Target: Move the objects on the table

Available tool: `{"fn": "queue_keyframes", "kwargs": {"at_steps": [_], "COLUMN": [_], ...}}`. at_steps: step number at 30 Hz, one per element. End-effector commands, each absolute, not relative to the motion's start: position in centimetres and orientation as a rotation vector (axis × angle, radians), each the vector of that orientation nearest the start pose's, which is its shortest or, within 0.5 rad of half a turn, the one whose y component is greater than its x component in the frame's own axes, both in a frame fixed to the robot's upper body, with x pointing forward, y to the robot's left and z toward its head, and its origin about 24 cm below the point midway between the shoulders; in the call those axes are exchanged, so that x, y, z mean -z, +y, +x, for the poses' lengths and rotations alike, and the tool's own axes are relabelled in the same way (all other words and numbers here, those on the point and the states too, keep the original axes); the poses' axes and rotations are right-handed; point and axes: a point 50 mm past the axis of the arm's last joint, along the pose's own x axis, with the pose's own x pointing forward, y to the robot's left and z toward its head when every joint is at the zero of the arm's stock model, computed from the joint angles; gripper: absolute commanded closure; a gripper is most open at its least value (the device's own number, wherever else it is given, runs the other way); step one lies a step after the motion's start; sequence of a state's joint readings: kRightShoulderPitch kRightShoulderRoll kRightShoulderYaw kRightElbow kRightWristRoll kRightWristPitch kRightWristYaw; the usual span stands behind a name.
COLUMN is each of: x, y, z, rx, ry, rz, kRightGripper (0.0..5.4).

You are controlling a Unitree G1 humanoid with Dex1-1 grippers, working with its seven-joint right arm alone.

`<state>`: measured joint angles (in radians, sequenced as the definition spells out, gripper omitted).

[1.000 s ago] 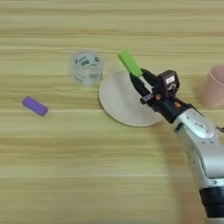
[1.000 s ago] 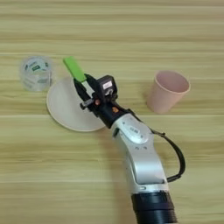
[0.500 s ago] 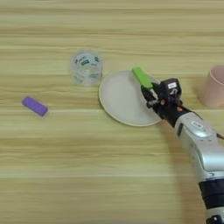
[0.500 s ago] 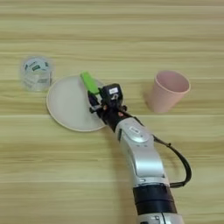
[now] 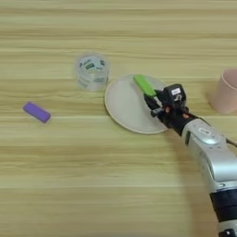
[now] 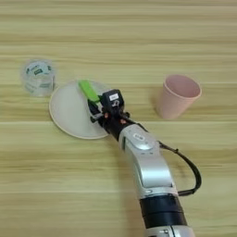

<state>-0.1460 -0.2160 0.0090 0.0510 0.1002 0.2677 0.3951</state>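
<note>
A green rectangular block [image 5: 144,84] lies slanted over the far right part of the round cream plate [image 5: 125,104]. My right gripper [image 5: 153,102] reaches in from the right, shut on the block's near end; whether the block touches the plate I cannot tell. In the right eye view the same gripper [image 6: 94,111] sits at the plate's [image 6: 69,113] right rim under the block [image 6: 88,90]. A clear tape-like roll [image 5: 92,70] stands just left of the plate. A purple block [image 5: 36,112] lies far left. A pink cup [image 6: 178,95] stands upright to the right.
The silver forearm [image 6: 148,171] crosses the table from the bottom edge up to the plate, with a black cable [image 6: 190,169] looping on its right. Bare wooden table [image 5: 92,185] lies in front of the plate and to the left.
The gripper has carried the green block from beyond the plate's far edge down and right, over the plate's right part. The last half second shows only a small shift.
</note>
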Motion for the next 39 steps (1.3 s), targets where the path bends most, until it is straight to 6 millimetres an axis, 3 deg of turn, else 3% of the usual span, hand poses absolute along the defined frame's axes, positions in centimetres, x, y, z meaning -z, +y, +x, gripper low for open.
{"fn": "queue_keyframes", "kwargs": {"at_steps": [1,17,29,39], "x": [-7.0,-5.4,-6.0,-7.8], "y": [-16.2,-16.2,-16.1,-16.5], "z": [28.6,29.0,28.9,28.9], "rx": [-0.421,-0.430,-0.431,-0.414], "ry": [0.103,0.201,0.158,0.060], "rz": [-0.139,-0.081,-0.086,-0.136], "kRightGripper": [4.01,4.01,2.35,1.12]}}
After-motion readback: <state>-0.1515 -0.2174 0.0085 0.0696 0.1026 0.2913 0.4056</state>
